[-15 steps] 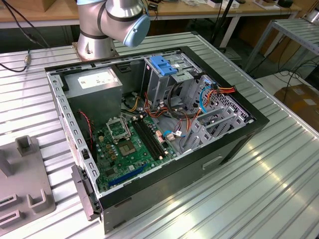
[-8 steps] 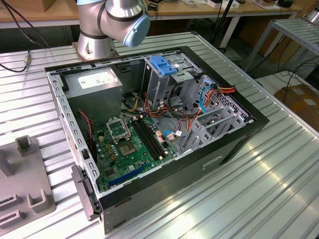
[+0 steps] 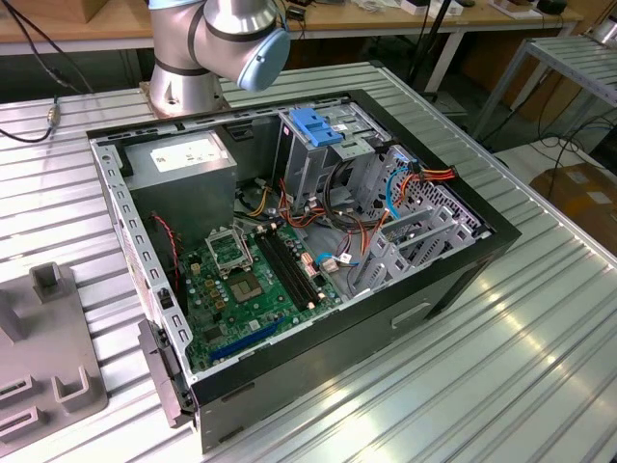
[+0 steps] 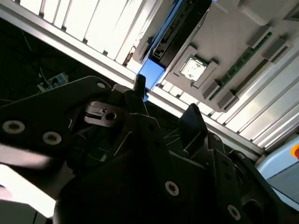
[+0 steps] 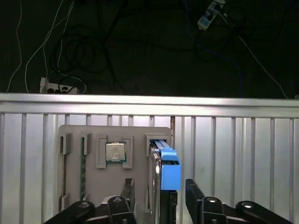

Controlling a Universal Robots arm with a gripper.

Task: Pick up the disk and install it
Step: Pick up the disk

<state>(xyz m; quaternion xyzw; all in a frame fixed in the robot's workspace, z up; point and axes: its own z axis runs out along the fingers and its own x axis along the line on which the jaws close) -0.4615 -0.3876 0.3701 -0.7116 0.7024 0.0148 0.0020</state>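
The disk [image 5: 170, 173] stands on its edge in a slot of a grey holder plate [image 5: 96, 179], its blue rail facing the camera. In the second wrist view the disk [image 4: 164, 29] runs along the same plate [image 4: 233, 28]. My gripper [image 5: 159, 183] hovers just above the disk's near end, open, one finger on each side and apart from it. In the second wrist view the gripper [image 4: 165, 94] shows the same wide gap, with the disk's blue end just beyond the fingertips.
The holder plate also carries a processor chip [image 5: 115, 151] and a memory stick [image 5: 83, 172]. In the exterior view an open computer case [image 3: 453, 280] lies on the slatted metal table, with a blue-handled drive cage [image 3: 318, 125] and a grey power supply box [image 3: 183, 159]. The table edge [image 5: 149, 99] borders dark floor.
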